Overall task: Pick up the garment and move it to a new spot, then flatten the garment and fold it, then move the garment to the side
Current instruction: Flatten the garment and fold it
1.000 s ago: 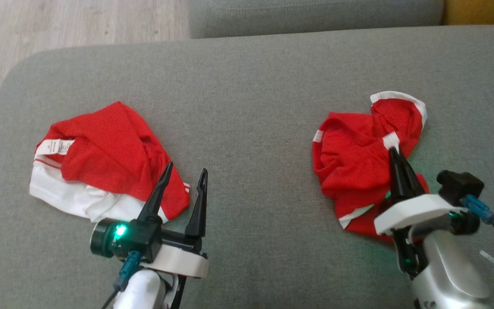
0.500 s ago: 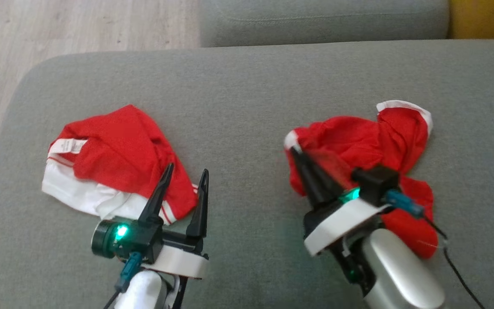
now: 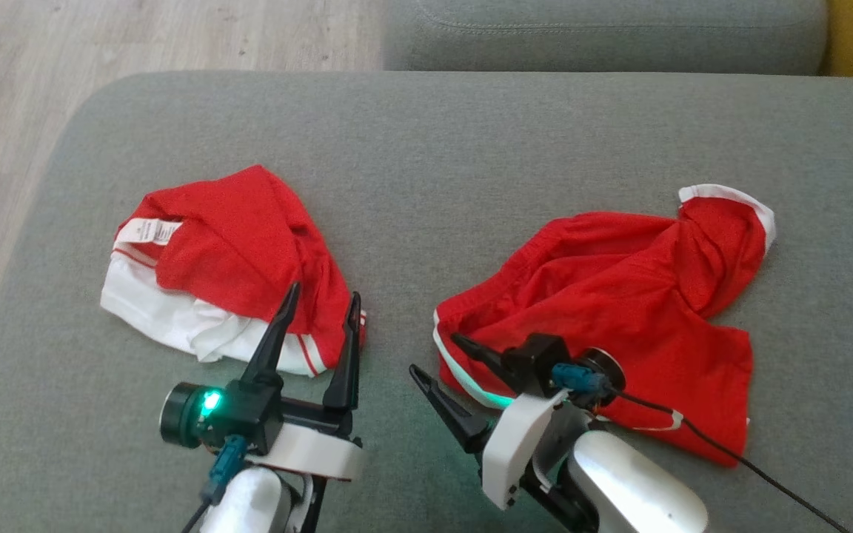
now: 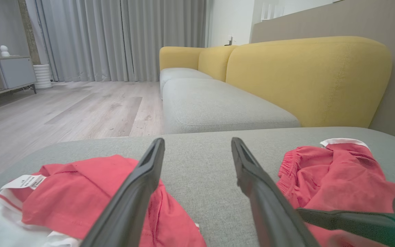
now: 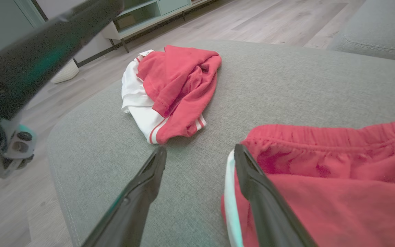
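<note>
Across grey fabric sofa cushion (image 3: 471, 148) | crumpled red cloth shorts (image 3: 619, 296), white-trimmed, at 4 o'clock: light, limp, likely to bunch; pinch elastic waistband (image 5: 321, 132) corners | right gripper (image 3: 434, 354) at their 8 o'clock, spread wide, empty | left gripper (image 3: 324, 290) wide, empty

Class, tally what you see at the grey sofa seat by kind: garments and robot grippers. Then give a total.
Garments: 2 (red-and-white garment, red shorts)
Grippers: 2 (left gripper, right gripper)
Total: 4
</note>
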`<state>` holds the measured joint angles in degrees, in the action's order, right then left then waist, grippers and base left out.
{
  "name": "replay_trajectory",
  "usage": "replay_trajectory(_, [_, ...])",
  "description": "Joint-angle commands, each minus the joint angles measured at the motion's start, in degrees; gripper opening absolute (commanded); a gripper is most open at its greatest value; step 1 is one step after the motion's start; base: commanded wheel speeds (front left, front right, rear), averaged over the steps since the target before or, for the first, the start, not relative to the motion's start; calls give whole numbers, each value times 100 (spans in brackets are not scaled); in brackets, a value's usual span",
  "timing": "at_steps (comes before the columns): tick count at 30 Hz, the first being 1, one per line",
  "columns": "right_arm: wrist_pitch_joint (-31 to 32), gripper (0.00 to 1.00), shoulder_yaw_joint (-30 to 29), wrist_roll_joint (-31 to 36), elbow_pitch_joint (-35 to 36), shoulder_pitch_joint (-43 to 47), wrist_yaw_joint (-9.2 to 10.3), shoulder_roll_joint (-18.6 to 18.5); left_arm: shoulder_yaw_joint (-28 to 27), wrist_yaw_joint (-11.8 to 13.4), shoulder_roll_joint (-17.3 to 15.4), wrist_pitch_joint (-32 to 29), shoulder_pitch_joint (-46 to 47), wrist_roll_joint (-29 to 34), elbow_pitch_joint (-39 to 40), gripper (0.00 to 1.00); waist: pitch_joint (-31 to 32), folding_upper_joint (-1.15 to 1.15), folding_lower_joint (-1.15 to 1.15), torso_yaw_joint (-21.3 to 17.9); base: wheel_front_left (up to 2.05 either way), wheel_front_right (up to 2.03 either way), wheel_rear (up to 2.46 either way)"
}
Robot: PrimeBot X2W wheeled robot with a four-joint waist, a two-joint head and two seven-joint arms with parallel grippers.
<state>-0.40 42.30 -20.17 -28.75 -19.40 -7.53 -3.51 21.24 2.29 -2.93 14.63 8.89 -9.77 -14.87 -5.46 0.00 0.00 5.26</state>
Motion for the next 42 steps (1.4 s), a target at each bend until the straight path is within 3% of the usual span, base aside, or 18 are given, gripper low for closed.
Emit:
replay_trajectory(1, [-49, 100, 81, -38, 132, -239, 4, 63, -155, 38, 5, 37, 124, -42, 163, 100, 21, 0, 0, -34, 0, 0, 0])
replay_trajectory(8, [-210, 100, -33, 2, -7, -370, 4, 63, -224, 47, 5, 37, 91, -19, 166, 100, 143, 0, 0, -282, 0, 0, 0])
replay_trajectory(13, [-305, 100, -432, 153, 19, -303, 4, 63, -255, 60, 5, 37, 49, 0, 192, 100, 233, 0, 0, -484, 0, 0, 0])
replay_trajectory(21, [-348, 100, -1584, 538, 285, 194, 4, 57, -293, 57, 5, 37, 9, 35, 235, 100, 283, 0, 0, -685, 0, 0, 0])
replay_trajectory(22, [-463, 100, -2040, 663, 453, 372, 4, 48, -307, 53, 5, 37, -6, 43, 247, 100, 278, 0, 0, -714, 0, 0, 0])
replay_trajectory(28, [-604, 100, -3412, 998, 877, 1044, 4, 58, -334, 33, 5, 37, -30, 72, 281, 100, 189, 0, 0, -786, 0, 0, 0])
replay_trajectory(36, [-462, 100, -3896, 1046, 967, 1106, 4, 62, -311, -34, 5, 37, 89, 122, 284, 100, -58, 0, 0, -772, 0, 0, 0])
replay_trajectory(42, [-69, 100, -4490, 1181, 434, 723, 4, 62, -248, -79, 5, 37, 193, 130, 251, 100, -276, 0, 0, -638, 0, 0, 0])
